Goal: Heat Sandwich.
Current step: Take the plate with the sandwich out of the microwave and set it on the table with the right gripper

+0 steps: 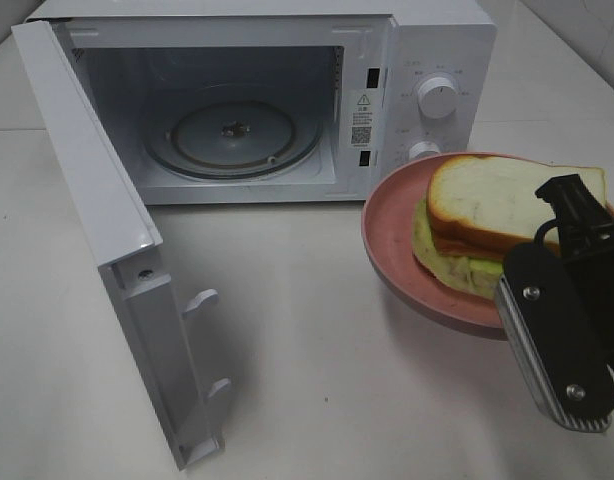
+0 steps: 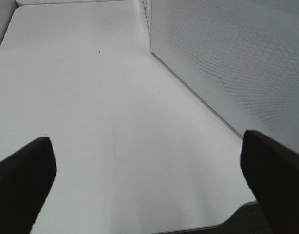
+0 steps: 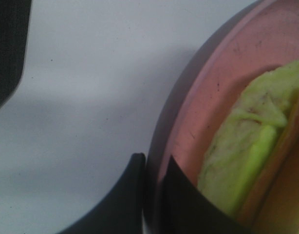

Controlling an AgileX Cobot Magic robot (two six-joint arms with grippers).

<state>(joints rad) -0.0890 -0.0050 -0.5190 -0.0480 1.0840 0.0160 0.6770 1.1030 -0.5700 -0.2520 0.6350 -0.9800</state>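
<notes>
My right gripper (image 3: 153,170) is pinched shut on the rim of the pink plate (image 3: 208,83), one finger either side of the edge. The sandwich (image 1: 497,215) lies on that plate, in front of the open microwave (image 1: 237,100). My left gripper (image 2: 147,170) hangs spread wide, holding nothing, above the white table (image 2: 91,97).

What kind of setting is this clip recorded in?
Probably a kitchen-style test bench: a white microwave with its door swung open sits on a plain white tabletop, beside a sandwich on a pink plate.
</notes>
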